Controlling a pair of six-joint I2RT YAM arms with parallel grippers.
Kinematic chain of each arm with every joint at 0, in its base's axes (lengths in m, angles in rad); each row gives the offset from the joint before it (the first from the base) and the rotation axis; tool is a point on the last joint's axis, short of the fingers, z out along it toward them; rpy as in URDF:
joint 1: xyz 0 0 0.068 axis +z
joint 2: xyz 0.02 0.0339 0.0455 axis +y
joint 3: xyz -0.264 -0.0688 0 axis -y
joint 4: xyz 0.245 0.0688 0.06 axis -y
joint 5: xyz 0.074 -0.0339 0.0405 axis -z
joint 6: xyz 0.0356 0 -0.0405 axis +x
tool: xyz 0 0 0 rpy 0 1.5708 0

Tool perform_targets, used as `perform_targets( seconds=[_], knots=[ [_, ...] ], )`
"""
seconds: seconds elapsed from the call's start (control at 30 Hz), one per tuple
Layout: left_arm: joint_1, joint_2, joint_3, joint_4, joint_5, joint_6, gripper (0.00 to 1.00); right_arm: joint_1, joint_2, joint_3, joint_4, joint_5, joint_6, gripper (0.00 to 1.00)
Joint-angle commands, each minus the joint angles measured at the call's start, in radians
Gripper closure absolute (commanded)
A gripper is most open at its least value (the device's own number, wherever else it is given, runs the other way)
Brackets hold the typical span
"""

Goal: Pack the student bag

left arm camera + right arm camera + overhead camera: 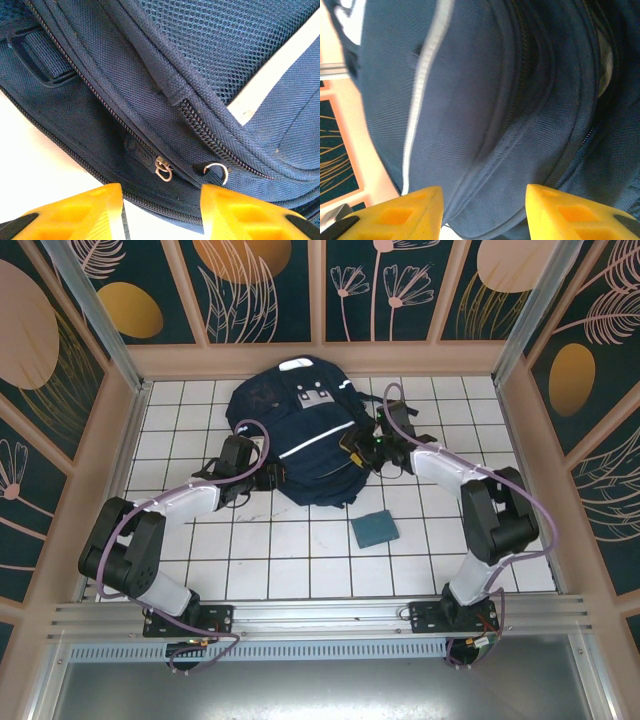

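One high view, two very close wrist views
The top camera looks down from the near edge toward the far wall (pixel 320 358); both wrist cameras face the student bag (pixel 300 472), the part all three views share

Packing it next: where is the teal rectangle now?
In the top view, the teal rectangle lies on the table, right of centre, close to the near edge of the student bag.

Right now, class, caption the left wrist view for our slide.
Open left end effector faces the student bag, near its zipper pull and a small metal ring.
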Motion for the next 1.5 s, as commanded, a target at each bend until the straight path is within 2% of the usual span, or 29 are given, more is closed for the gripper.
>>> perform_targets(
  seconds=[0.0, 0.3, 0.47, 0.6, 0.7, 0.9, 1.07, 1.17, 1.23, 1.47],
  knots=[
    [0.006, -0.023, 0.010, 0.026, -0.005, 0.030, 0.55, 0.010, 0.048, 0.049, 0.056, -0.048, 0.061, 0.55],
    [0.006, -0.038, -0.007, 0.047, -0.013, 0.044, 0.53, 0.009, 0.094, 0.080, 0.118, -0.044, 0.082, 0.67],
    [0.006, -0.048, -0.040, 0.114, 0.011, 0.052, 0.50, -0.017, 0.090, 0.092, 0.126, -0.024, 0.070, 0.86],
    [0.006, -0.033, -0.039, 0.133, 0.050, 0.080, 0.46, -0.042, 0.056, 0.112, 0.108, -0.005, 0.047, 0.92],
    [0.005, -0.051, -0.086, 0.226, 0.086, 0.100, 0.47, -0.058, 0.036, 0.125, 0.098, -0.010, 0.031, 0.95],
    [0.003, -0.046, -0.121, 0.311, 0.152, 0.100, 0.47, -0.080, -0.001, 0.127, 0.111, -0.051, 0.023, 0.99],
    [-0.012, -0.008, -0.083, 0.310, 0.137, 0.128, 0.48, -0.093, -0.027, 0.132, 0.115, -0.079, 0.022, 1.00],
    [-0.012, 0.027, -0.077, 0.324, 0.134, 0.169, 0.52, -0.098, -0.036, 0.133, 0.125, -0.097, 0.025, 0.99],
    [-0.012, 0.057, -0.067, 0.324, 0.162, 0.188, 0.53, -0.099, -0.039, 0.135, 0.130, -0.106, 0.025, 0.99],
    [-0.013, 0.130, -0.036, 0.392, 0.189, 0.208, 0.50, -0.107, -0.035, 0.142, 0.135, -0.127, 0.023, 1.00]
  ],
)
